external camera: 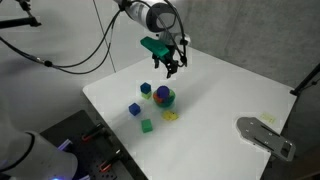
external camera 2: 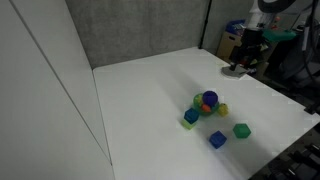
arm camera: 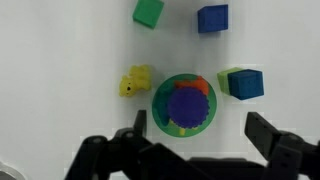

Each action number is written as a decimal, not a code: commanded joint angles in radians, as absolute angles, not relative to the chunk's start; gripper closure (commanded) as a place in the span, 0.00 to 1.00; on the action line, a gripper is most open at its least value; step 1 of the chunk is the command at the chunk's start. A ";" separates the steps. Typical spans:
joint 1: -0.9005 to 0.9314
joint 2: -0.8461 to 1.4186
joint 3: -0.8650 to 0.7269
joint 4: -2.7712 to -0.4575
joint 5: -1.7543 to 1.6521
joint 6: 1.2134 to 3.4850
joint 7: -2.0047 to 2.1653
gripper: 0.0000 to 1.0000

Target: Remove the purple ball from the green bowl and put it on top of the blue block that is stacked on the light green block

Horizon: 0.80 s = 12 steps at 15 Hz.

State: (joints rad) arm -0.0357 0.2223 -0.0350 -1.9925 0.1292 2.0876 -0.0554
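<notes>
One arm (external camera: 150, 14) poised above green bowl (arm camera: 157, 112), fingers (arm camera: 268, 136) spread apart, purple ball (arm camera: 186, 104) inside

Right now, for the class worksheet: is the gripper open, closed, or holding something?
Gripper: open, holding nothing; the purple ball sits in the green bowl below it.
</notes>
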 commanded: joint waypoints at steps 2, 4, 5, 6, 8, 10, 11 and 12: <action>-0.040 0.359 -0.003 -1.882 0.150 2.110 -0.102 0.00; -0.042 0.389 0.012 -1.878 0.155 2.156 -0.117 0.00; -0.042 0.401 0.017 -1.870 0.154 2.155 -0.119 0.00; -0.047 0.399 0.022 -1.853 0.162 2.115 -0.113 0.00; -0.036 0.393 0.015 -1.892 0.135 2.151 -0.087 0.00; -0.036 0.395 0.017 -1.881 0.137 2.147 -0.087 0.00; -0.035 0.406 0.016 -1.881 0.132 2.168 -0.092 0.00; -0.036 0.416 0.018 -1.881 0.133 2.177 -0.100 0.00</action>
